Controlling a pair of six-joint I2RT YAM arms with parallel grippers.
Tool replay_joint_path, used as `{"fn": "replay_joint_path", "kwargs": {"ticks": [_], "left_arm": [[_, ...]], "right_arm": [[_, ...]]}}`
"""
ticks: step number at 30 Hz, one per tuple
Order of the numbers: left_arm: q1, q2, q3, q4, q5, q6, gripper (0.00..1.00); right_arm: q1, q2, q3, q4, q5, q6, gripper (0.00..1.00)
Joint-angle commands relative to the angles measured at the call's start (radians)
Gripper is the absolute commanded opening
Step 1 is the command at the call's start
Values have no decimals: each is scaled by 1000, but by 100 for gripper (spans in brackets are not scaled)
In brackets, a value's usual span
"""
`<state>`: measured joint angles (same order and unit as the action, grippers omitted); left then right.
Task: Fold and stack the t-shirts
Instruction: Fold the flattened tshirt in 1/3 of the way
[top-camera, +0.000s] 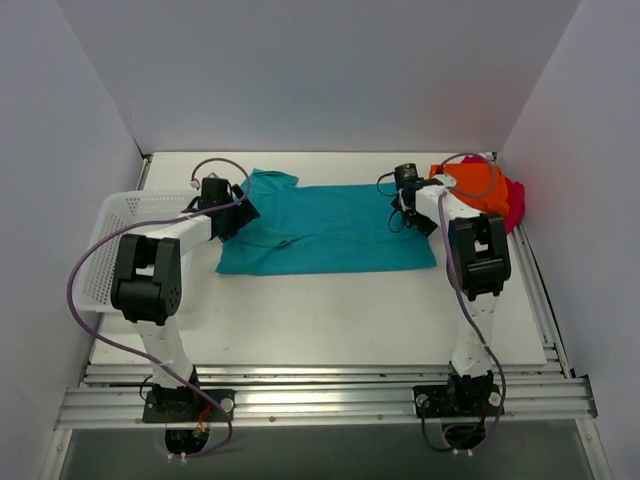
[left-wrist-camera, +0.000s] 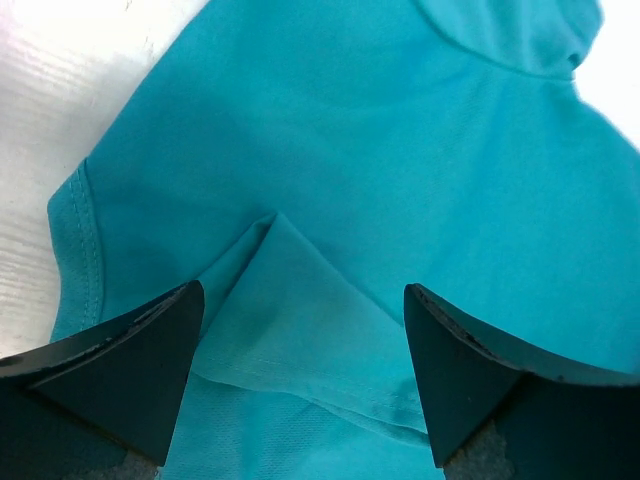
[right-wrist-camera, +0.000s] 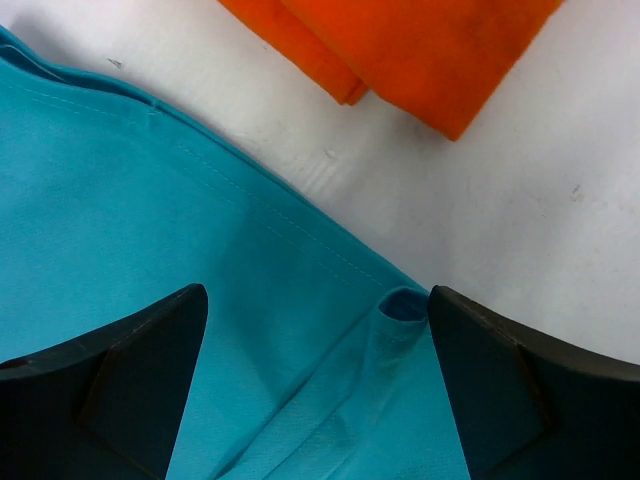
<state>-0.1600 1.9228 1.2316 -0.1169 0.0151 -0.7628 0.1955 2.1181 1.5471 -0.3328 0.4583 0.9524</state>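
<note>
Left pincer (left-wrist-camera: 302, 300), right pincer (right-wrist-camera: 318, 295) agape over teal-blue t-shirt (top-camera: 330, 225)

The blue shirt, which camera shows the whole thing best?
The top external view: there nearly the whole teal-blue shirt lies in view, folded lengthwise. The left wrist view shows just a wrinkled patch close up. The right wrist view shows only one hemmed edge.
</note>
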Motion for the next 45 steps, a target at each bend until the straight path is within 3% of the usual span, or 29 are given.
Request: {"fn": "replay_joint_path", "kwargs": {"ticks": [1,5,9,11,14,15,18,19,21,26,36,45], "left_arm": [[5,-77,49,42,-24,-15,90],[-12,-252,-18,17,-99,-13,90],[-64,-401,-142,-10,-193,-13,90],[-93,-479,-196,-4,-237,-23,85],[-160,-550,-312,42,-277,-47,75],[-177,-561,-334,51,-291,-56,70],[-233,-579,-406,95,-329,-75,43],[-251,-578,-434,98,-340,-79,33],[-256,-559,-460,175,-343,-92,23],[-257,-458,-472,238,-357,-95,3],[-234,-306,-414,345,-353,-75,2],[-187,-196,-373,396,-296,-59,2]], "right_arm": [[5,-20,70,-78,37,-21,88],[71,-122,24,2,82,-91,86],[229,-245,-71,179,-10,-205,83],[280,-259,-97,271,-64,-237,81],[357,-241,-99,324,-164,-259,66],[370,-213,-87,322,-184,-257,51],[426,-141,-10,298,-246,-250,22],[449,-123,29,293,-262,-245,16],[469,-60,71,270,-293,-242,1],[524,57,198,224,-336,-230,0],[564,128,309,158,-382,-199,0],[573,29,199,155,-329,-190,0]]}}
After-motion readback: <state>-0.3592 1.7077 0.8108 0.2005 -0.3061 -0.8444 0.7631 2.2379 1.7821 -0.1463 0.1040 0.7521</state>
